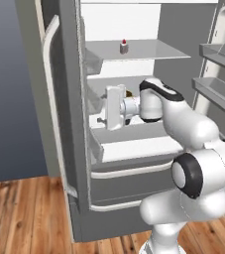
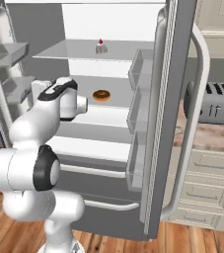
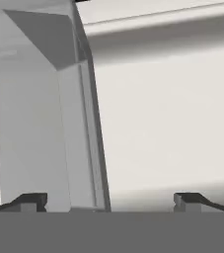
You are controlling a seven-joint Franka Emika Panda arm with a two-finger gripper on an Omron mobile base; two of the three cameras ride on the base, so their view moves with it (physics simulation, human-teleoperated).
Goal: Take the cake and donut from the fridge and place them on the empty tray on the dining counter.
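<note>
The fridge [image 1: 64,99] stands with both doors open. The cake [image 1: 124,47], a tiny white slice with a red berry, sits on the upper glass shelf [image 2: 100,47]. One shelf lower lies the brown-glazed donut [image 2: 101,95]; in the left base view my hand hides most of it. My gripper [image 1: 105,106] is in front of the fridge opening at the donut's shelf height, to the donut's left, and points sideways toward the left door bins. In the hand view the gripper [image 3: 111,200] is open, its fingertips [image 3: 32,200] wide apart with nothing between them. The tray and the dining counter are out of view.
Clear door bins [image 2: 139,99] line the right door, with grey bins [image 1: 218,89] on the other door. A door bin wall [image 3: 49,113] stands close ahead of the hand. A counter with drawers [image 2: 207,136] carrying a toaster [image 2: 212,104] lies right of the fridge. The floor is wood.
</note>
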